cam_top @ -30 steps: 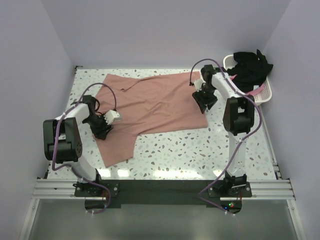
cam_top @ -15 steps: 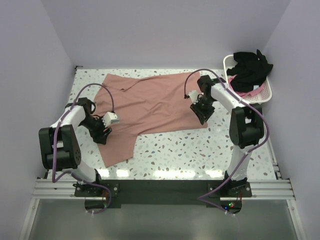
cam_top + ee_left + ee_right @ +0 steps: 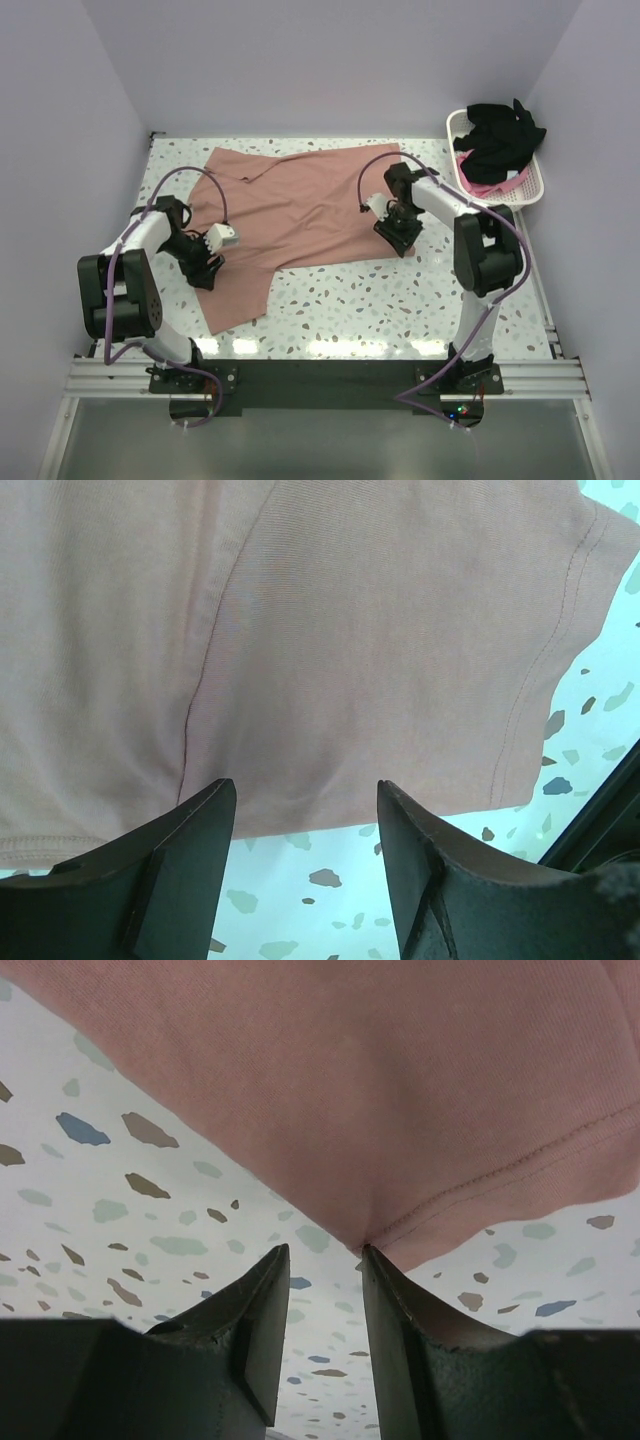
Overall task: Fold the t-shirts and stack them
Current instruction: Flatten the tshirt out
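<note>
The dusty salmon-pink t-shirt [image 3: 300, 205] lies spread flat on the speckled table. My left gripper [image 3: 204, 271] is open at its near-left edge. In the left wrist view the gripper [image 3: 305, 785] has its jaws wide apart, with the shirt's edge [image 3: 350, 630] just beyond the tips. My right gripper [image 3: 396, 240] is at the shirt's near-right corner. In the right wrist view it [image 3: 322, 1250] is open with a narrow gap, and one fingertip [image 3: 372, 1260] touches the hemmed corner [image 3: 420, 1110]. The black t-shirt [image 3: 500, 135] and the brighter pink one [image 3: 482, 187] lie in the basket.
A white lattice basket [image 3: 532, 185] stands at the table's far right corner. Lilac walls enclose the table on three sides. Purple cables loop off both arms over the shirt.
My right gripper has moved nearer and to the left, down to the shirt's near-right corner. My left arm swung slightly outward and its gripper has stayed at the shirt's left edge.
</note>
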Controlling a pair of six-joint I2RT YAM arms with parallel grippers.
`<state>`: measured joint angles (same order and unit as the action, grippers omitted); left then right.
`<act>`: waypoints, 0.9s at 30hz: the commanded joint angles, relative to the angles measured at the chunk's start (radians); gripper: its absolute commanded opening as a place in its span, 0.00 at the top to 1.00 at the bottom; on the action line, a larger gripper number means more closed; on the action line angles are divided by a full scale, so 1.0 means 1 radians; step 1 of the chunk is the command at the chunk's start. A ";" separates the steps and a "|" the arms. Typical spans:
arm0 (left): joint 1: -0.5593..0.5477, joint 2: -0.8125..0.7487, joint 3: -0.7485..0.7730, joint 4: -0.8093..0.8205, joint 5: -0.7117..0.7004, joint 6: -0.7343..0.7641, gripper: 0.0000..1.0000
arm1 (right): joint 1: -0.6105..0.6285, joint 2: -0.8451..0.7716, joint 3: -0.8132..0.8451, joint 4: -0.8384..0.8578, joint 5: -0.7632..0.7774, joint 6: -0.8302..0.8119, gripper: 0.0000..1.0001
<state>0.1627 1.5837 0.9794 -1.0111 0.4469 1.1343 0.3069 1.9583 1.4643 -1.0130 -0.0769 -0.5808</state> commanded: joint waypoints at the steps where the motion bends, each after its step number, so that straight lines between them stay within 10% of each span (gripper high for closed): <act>1: 0.008 0.002 0.007 0.012 0.023 -0.034 0.36 | 0.008 0.022 -0.015 0.048 0.020 -0.040 0.60; 10: 0.008 -0.007 -0.036 0.062 -0.014 -0.025 0.34 | 0.018 0.041 -0.136 0.158 0.075 -0.065 0.59; 19: 0.006 -0.048 -0.163 0.198 -0.083 0.041 0.34 | 0.028 0.005 -0.157 0.176 0.131 -0.056 1.00; 27: 0.005 -0.077 -0.326 0.256 -0.181 0.140 0.63 | 0.029 -0.065 -0.153 0.087 0.114 -0.051 1.00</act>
<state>0.1627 1.4788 0.7658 -0.7956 0.3584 1.2072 0.3355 1.9491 1.3304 -0.8635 0.0551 -0.6296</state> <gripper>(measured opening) 0.428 0.015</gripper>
